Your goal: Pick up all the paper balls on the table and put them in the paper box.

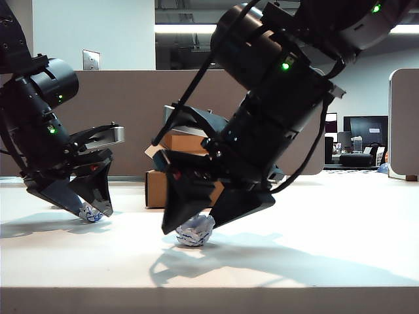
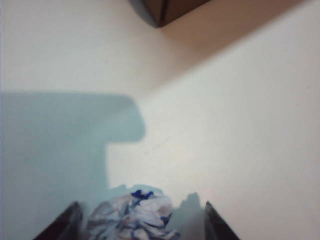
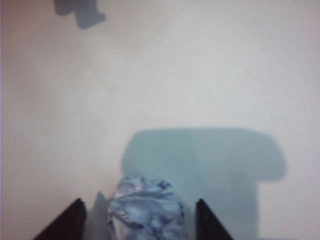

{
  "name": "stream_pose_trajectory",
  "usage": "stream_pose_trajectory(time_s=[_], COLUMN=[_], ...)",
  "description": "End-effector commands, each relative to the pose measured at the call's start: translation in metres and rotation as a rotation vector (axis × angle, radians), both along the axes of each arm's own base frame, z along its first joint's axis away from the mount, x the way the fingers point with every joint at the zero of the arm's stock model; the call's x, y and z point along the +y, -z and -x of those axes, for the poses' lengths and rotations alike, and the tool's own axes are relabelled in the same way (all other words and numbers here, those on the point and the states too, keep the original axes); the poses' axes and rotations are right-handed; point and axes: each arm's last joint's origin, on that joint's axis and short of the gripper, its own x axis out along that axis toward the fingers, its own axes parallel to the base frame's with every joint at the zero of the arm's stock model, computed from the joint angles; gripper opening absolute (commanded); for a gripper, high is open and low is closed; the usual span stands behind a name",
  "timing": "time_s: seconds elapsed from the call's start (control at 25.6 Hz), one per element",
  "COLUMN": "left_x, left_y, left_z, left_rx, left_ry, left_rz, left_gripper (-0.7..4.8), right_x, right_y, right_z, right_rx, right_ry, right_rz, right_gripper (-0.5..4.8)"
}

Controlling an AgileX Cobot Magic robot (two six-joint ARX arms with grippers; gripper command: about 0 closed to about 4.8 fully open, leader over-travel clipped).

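A: Straddling a crumpled paper ball on the off-white desk, the right pincer stands low near the middle of the exterior view, its two dark fingers spread wide on either side of the wad.

B: The right wrist view agrees: the white, blue-printed ball sits between the fingertips, closer to one tip, with a clear gap at the other. Nothing is gripped; the right pincer is splayed.

A: At the left of the exterior view, the left pincer is down at the desk too, with a second paper ball showing between its tips.

B: Its wrist camera shows that second ball, white with blue marks, lying on the desk between the widely parted fingers of the left pincer. It is not clamped.

A: The brown paper box sits farther back on the desk, behind the right arm, which partly hides it.

B: A dark corner of the box appears at the edge of the left wrist view, well apart from the ball.
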Motion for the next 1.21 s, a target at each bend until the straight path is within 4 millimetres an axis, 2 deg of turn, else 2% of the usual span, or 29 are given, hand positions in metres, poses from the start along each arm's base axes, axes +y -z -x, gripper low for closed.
stream_pose_trajectory(time_s=[0.04, 0.16, 0.23, 0.35, 0.55, 0.62, 0.66, 0.86, 0.94, 1.21], left_x=[0.000, 0.000, 0.000, 0.000, 0.000, 0.000, 0.000, 0.000, -0.002, -0.021], left_y=[0.004, 0.008, 0.009, 0.009, 0.008, 0.008, 0.008, 0.004, -0.003, -0.065], left_z=[0.000, 0.000, 0.001, 0.000, 0.000, 0.000, 0.000, -0.002, -0.006, -0.033], left_rx=[0.025, 0.046, 0.055, 0.052, 0.051, 0.051, 0.053, 0.049, 0.041, -0.089], left_ry=[0.002, 0.002, 0.000, -0.002, -0.002, -0.002, -0.002, -0.002, 0.003, 0.039], left_rz=[0.006, 0.001, -0.005, -0.007, -0.006, -0.006, -0.007, -0.005, 0.004, 0.032], left_gripper=[3.08, 2.88, 2.53, 2.14, 1.10, 1.00, 0.79, 0.79, 0.80, 0.80], right_x=[0.002, 0.002, 0.002, 0.003, 0.003, 0.003, 0.003, 0.003, 0.004, 0.009], right_y=[0.004, 0.009, 0.012, 0.013, 0.012, 0.012, 0.012, 0.011, 0.007, -0.046], right_z=[-0.003, -0.004, -0.004, -0.004, -0.004, -0.004, -0.004, -0.006, -0.009, -0.046], right_rx=[-0.008, 0.004, 0.012, 0.017, 0.012, 0.012, 0.011, -0.001, -0.011, -0.162], right_ry=[0.010, 0.037, 0.046, 0.047, 0.050, 0.050, 0.050, 0.055, 0.052, 0.069], right_rz=[-0.001, 0.000, 0.008, 0.010, 0.009, 0.009, 0.008, 0.002, 0.001, 0.003], right_gripper=[3.04, 2.85, 2.10, 1.33, 0.82, 0.68, 0.52, 0.53, 0.53, 0.53])
